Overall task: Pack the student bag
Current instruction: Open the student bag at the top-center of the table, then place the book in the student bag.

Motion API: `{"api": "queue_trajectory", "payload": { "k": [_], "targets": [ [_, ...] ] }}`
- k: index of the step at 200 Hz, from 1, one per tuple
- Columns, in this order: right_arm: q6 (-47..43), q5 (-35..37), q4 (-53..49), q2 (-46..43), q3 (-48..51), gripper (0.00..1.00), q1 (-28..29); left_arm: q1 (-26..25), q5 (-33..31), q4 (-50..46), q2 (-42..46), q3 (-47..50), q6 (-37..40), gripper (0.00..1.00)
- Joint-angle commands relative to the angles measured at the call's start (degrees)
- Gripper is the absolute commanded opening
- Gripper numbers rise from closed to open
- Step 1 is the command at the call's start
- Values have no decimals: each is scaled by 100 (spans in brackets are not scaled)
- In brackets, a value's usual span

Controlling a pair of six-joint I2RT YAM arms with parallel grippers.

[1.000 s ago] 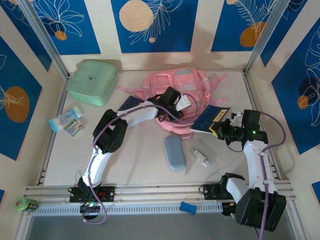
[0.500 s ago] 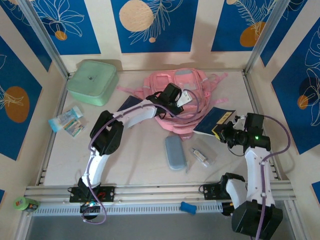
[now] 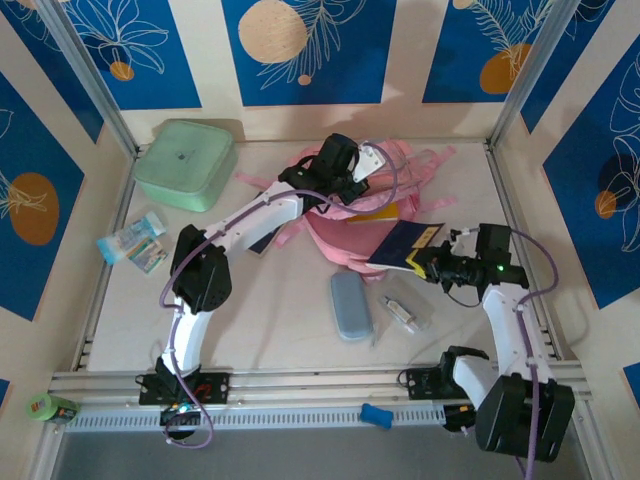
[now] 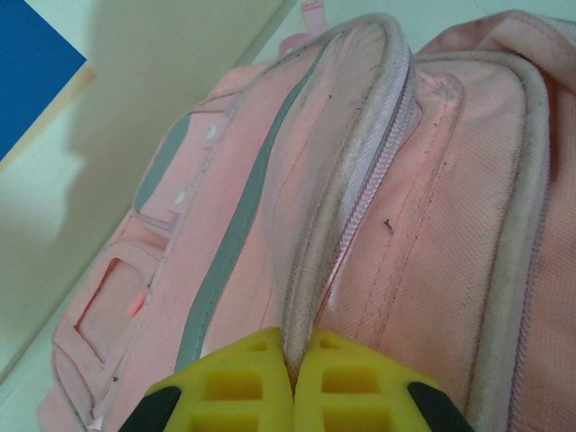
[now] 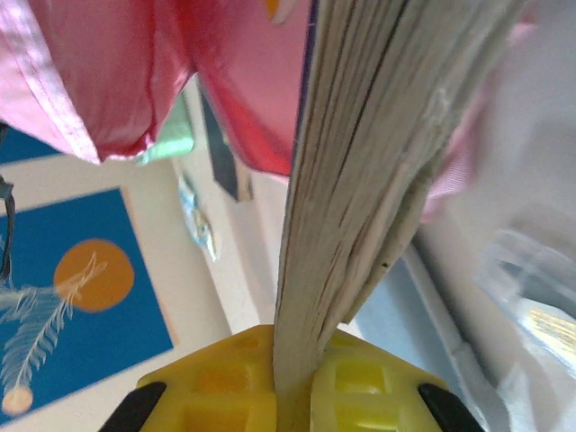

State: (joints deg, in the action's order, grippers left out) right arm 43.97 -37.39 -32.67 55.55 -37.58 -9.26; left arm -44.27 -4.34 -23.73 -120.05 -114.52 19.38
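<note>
The left gripper pinches up the student bag's rim while the right gripper clamps a navy book, seemingly at the opening, ready to slide inside.

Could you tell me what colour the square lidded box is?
Mint green; the box shows best in the top external view.

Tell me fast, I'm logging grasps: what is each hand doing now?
Left hand: shut on the student bag zipper edge.
Right hand: shut on a book.
</note>
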Motion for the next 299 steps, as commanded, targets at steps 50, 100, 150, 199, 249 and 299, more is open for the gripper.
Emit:
{"api": "queue_trajectory", "payload": {
  "k": [50,100,150,199,249,299],
  "targets": [
    [245,-162,2989,2289,-671,1,703,-47,123,257,284,-712,-361,0],
    [-18,351,2584,3754,-1603,38,580,-30,44,215,271,-678,-436,0],
    [-294,1639,1122,2719,-1145,49,657,-5,88,229,247,-635,-505,0],
    [-365,2279,708,2105,-709,33,1143,-5,148,264,239,-551,-601,0],
    [121,2252,1759,3033,-874,0,1766,-3,149,279,263,-514,-651,0],
    [76,3429,2469,3639,-1363,0,1414,-3,54,349,296,-353,-684,0]
  ]
}}
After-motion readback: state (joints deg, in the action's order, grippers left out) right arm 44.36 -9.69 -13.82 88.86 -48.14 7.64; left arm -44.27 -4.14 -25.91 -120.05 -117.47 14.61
